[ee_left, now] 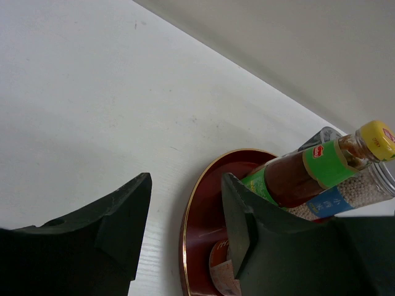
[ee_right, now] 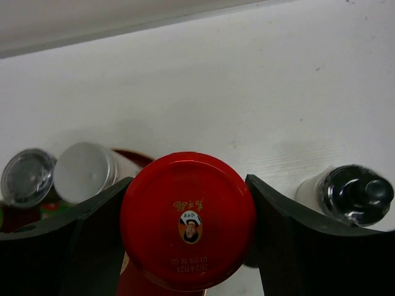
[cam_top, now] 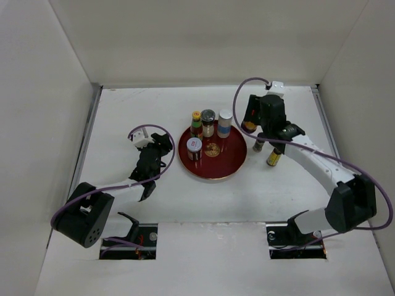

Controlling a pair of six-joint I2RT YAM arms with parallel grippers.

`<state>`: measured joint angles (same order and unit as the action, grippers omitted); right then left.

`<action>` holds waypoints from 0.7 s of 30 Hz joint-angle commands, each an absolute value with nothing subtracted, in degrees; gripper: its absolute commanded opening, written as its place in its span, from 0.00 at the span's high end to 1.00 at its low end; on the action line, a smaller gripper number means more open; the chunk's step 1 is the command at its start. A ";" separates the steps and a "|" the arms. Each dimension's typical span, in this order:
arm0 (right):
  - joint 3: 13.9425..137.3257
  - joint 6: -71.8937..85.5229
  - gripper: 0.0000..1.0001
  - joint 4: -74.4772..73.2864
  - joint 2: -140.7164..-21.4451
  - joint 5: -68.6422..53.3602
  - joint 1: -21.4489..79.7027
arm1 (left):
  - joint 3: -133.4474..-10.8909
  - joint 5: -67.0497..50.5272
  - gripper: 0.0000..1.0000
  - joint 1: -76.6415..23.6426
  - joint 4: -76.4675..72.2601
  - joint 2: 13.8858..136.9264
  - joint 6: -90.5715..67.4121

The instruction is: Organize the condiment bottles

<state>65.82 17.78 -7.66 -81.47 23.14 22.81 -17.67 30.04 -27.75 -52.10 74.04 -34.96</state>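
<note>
Worktop [cam_top: 123, 111]: a white surface, walled on three sides, on which all items are set out.
Red tray [cam_top: 231, 163]: round, marked with a gold emblem at its centre, and placed mid-worktop between the two arms.
Far row on the tray: a yellow-capped bottle [cam_top: 196, 123], a dark-lidded jar [cam_top: 208, 122] and a silver-capped jar [cam_top: 224, 123] are stood upright side by side along the far rim.
Small red-and-white jar [cam_top: 194, 147]: stood alone on the left part of the tray, in front of the yellow-capped bottle.
Red-capped jar [ee_right: 188, 222]: seen upright just beyond the tray's far-right rim (raised clear of the worktop).
Right hand [ee_right: 188, 180]: closed part-way, with its two fingers set against opposite sides of the red-capped jar, which is gripped between them.
Inner bottle [cam_top: 258, 145]: grey, stood on the worktop right of the tray and partly covered by the right arm.
Outer bottle [cam_top: 274, 158]: yellow-labelled, stood just beside the inner bottle, nearer the arm bases.
Left hand [ee_left: 186, 185]: partly open and empty, with bare worktop shown in the gap between its fingers; it is held near the tray's left rim, apart from every bottle.
</note>
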 commanded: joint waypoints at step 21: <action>66.35 15.74 0.44 6.41 -91.22 26.45 43.63 | -29.70 35.32 0.00 -30.71 -25.59 50.21 -39.81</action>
<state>60.58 18.41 -4.27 -91.15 22.76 43.27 -26.28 32.40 -30.06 -32.75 55.46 -38.37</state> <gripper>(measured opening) 0.754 0.990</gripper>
